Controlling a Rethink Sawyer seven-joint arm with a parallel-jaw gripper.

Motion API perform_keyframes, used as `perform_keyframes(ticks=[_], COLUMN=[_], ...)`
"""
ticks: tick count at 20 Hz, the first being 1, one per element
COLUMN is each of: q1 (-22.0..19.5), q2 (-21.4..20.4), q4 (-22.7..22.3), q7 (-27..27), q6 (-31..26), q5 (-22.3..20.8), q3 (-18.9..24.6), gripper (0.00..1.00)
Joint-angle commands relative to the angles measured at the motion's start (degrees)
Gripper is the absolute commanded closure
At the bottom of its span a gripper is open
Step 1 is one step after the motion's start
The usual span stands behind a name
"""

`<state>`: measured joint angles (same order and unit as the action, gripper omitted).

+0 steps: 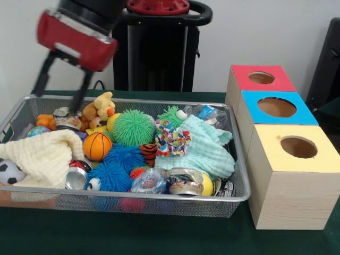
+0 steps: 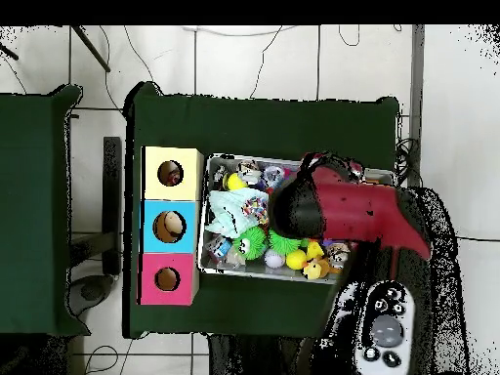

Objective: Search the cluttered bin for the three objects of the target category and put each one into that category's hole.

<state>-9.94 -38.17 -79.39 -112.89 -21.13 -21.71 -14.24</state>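
The cluttered bin [image 1: 159,204] of silver wire mesh lies on the green table, full of toys, cans and cloths. My gripper [image 1: 57,102] hangs tilted over its near left part in the front view, open and empty, with its black fingers [image 1: 81,93] high above the toys. Each of the three boxes right of the bin has a hole, the yellow-topped box being nearest. In the overhead view the arm's red and black head [image 2: 298,210] covers part of the bin [image 2: 207,262], and the holes show at the left.
The blue-topped box [image 1: 277,107] and the red-topped box [image 1: 261,77] stand behind the yellow one. In the bin are an orange basketball [image 1: 97,146], a green spiky ball [image 1: 133,127], blue spiky balls [image 1: 119,159], a soccer ball [image 1: 8,172], a cream cloth [image 1: 45,156] and a mint cloth [image 1: 204,149].
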Motion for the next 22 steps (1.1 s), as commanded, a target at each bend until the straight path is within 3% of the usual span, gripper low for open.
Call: perform_keyframes(ticks=[1,7,11,15,19,22], q1=[5.2,5.4,4.0,1.8,3.0,5.4], q2=[1.9,3.2,3.9,4.8,7.1,8.4], q4=[2.9,6.4,6.4,6.6,9.5,12.9], q7=[-1.1,-2.0,-5.9,-5.8,0.3,1.5], q6=[-10.1,-13.5,-11.8,-11.2,-12.1,-13.9], q5=[-1.0,1.5,4.4,7.2,2.7,0.1], q3=[1.8,2.7,3.4,5.2,3.6,1.3], gripper=[0.0,0.0,0.0,0.0,0.0,0.0])
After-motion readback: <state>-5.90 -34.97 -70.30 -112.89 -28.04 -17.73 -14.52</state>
